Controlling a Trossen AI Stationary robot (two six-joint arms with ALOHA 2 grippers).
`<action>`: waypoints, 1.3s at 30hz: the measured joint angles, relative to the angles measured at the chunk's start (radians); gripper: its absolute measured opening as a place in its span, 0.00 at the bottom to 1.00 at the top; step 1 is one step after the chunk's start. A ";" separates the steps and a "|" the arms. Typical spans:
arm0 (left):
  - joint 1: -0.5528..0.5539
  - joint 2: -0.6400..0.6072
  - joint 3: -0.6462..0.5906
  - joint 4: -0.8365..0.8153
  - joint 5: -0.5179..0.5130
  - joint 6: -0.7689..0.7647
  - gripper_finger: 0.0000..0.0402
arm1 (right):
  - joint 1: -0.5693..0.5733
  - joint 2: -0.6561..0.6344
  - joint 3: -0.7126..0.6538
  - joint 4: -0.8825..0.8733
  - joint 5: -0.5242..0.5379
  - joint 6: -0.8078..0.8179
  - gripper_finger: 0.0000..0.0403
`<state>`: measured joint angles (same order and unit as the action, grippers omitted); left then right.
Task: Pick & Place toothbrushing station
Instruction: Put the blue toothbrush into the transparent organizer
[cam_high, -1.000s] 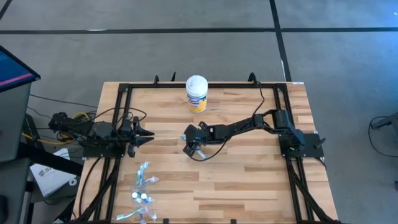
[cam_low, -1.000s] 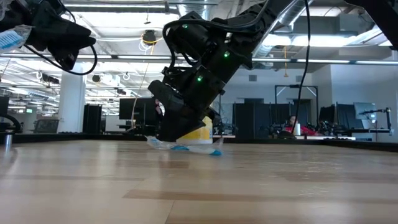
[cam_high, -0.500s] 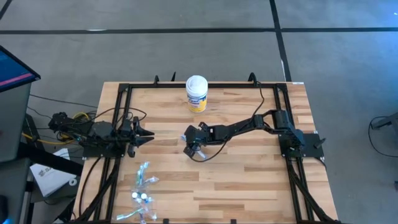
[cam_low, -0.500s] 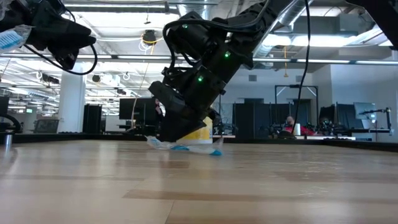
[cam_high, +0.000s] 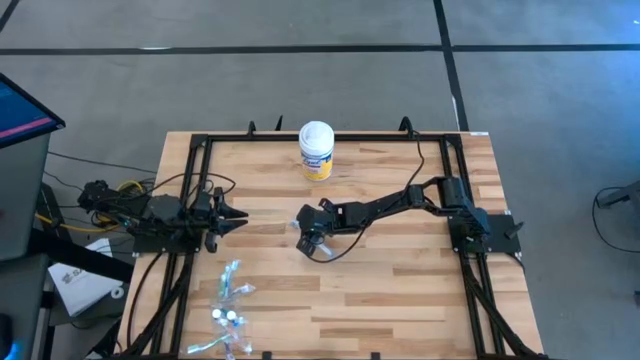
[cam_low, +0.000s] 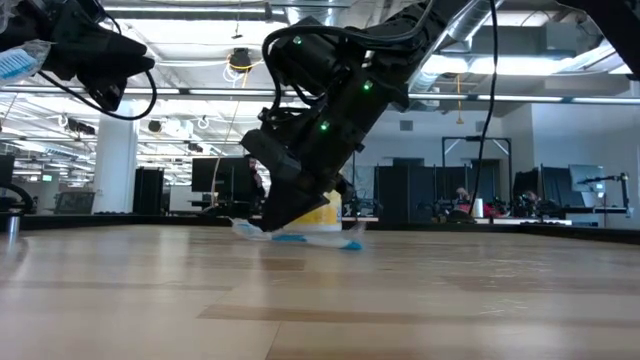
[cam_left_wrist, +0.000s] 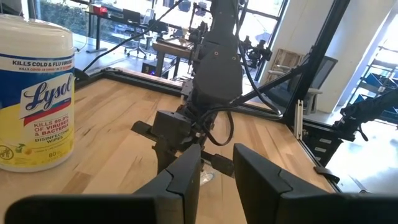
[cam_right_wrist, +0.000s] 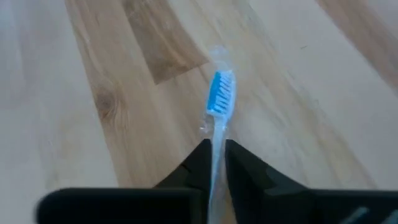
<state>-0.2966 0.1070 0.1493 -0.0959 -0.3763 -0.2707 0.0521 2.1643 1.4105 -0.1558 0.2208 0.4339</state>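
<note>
One toothbrush (cam_right_wrist: 219, 106) is in hand; the rest of the set is not yet dealt with, so I judge the task to be at an early or middle stage. Nearest the table's front edge, the high view shows a loose pile (cam_high: 228, 305) of pale wrapped pieces at the left front corner, on the table (cam_high: 400, 300); individual brushes and tubes are too small to tell apart there. Mid-table, the right end effector (cam_high: 309, 239) is down at the wood, its fingers pinched on the clear handle of the blue-bristled toothbrush. Where the brushes are meant to end up is not plain from any view, so what is left is a guess: carry this one, then come back for the pile.

Left of centre, the left end effector (cam_high: 232, 219) waits above the table's left side, its fingers parted with nothing between them. Farthest back stands a wipes tub (cam_high: 316, 150), near the rear edge.

Only the right wrist view shows the grip itself: two dark fingers (cam_right_wrist: 200, 162) closed tight on the handle, head pointing away, the wrapper still about it. The low view adds that the toothbrush (cam_low: 300, 235) lies at or just off the wood under the right end effector (cam_low: 280, 215), which the overhead cannot settle. The left wrist view alone reads the tub's (cam_left_wrist: 34, 93) label and shows the gap between its own fingers (cam_left_wrist: 186, 177).
</note>
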 joint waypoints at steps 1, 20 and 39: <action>0.000 0.000 0.000 0.000 0.000 0.000 0.22 | 0.000 0.000 0.000 -0.006 -0.011 0.000 0.05; 0.000 0.000 0.000 0.001 0.000 0.000 0.22 | 0.026 -0.022 0.035 -0.053 0.040 -0.056 0.00; 0.000 0.000 0.000 0.000 0.000 0.000 0.22 | 0.003 -0.016 0.069 -0.065 -0.036 -0.102 0.34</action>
<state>-0.2966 0.1069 0.1493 -0.0956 -0.3763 -0.2710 0.0555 2.1483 1.4799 -0.2212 0.1847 0.3323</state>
